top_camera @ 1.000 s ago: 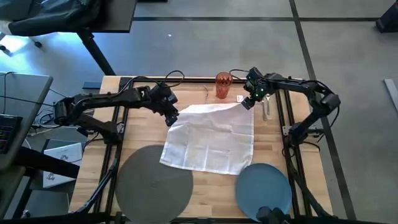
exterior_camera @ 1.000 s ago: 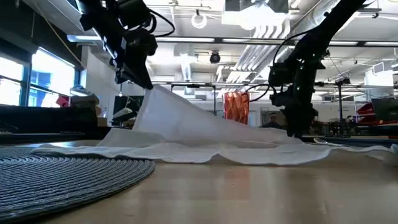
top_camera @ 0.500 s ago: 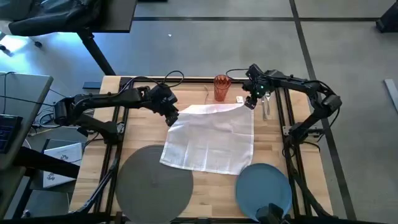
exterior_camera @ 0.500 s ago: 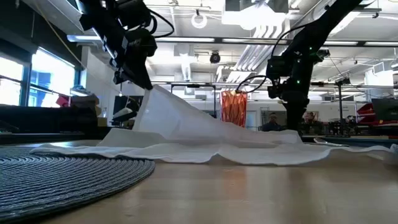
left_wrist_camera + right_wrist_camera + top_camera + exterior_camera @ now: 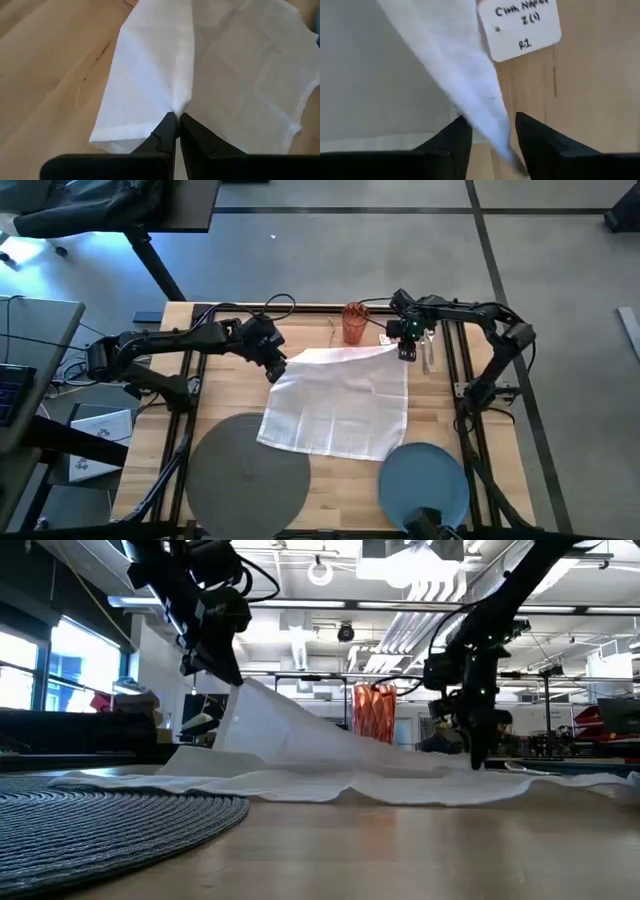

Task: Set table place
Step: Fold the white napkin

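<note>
Napkin (image 5: pixel 340 400) lay spread mid-bench, one far corner lifted by the left end effector (image 5: pixel 277 370).

The left end effector's fingers were pressed together, pinching a fold of the napkin and tenting it off the bench (image 5: pixel 230 385). The right end effector (image 5: pixel 407 352) hovered at the opposite far corner, fingers spread astride the cloth edge, beside the orange tumbler (image 5: pixel 354 321). My call: it should close right on that corner, then both lift evenly, keeping clear of the tumbler and cutlery (image 5: pixel 429 358).
</note>
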{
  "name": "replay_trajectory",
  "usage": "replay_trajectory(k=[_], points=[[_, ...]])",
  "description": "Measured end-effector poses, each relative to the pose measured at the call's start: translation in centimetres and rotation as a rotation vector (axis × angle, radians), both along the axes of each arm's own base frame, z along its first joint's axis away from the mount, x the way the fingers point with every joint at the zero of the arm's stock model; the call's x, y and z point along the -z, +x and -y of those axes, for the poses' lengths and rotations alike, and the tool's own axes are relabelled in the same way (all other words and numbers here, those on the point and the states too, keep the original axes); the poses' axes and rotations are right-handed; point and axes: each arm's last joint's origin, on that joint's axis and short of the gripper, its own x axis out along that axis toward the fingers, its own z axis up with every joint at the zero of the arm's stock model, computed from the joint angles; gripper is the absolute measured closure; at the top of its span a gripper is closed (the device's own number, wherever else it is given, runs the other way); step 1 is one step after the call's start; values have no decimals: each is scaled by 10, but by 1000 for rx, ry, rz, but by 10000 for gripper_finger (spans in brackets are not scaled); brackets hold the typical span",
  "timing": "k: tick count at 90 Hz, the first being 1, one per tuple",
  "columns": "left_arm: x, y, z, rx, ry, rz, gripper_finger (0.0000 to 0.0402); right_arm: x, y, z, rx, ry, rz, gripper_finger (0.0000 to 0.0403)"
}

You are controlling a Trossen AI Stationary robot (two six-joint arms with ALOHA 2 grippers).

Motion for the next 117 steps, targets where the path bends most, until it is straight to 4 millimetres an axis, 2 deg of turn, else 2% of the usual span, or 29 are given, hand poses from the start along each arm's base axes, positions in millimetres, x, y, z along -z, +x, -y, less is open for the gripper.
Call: replay_trajectory(k=[10,14,26,43,57,70,80,95,117], points=[[0,0,-1,-28,12,-6,401,-1,0,0,3,-7,-14,372],[0,0,-1,-39,19,-7,401,-3,-1,-1,8,-1,-22,390],[-3,0,-5,-79,48,19,401,-23,-5,-4,103,-45,-47,401],[-21,-5,-13,-184,181,113,401,-79,-20,-25,335,-120,-19,403],[-38,-18,-19,-215,284,164,401,-115,-30,-61,421,-155,60,403],[-49,-29,-14,-121,281,205,401,-133,-28,-97,404,-136,119,403],[-48,-38,0,-11,190,174,401,-135,-24,-127,370,-65,85,403],[-40,-51,27,129,89,22,401,-134,-13,-175,304,30,38,403],[-30,-50,66,314,13,-44,401,-127,4,-242,221,150,37,403]])
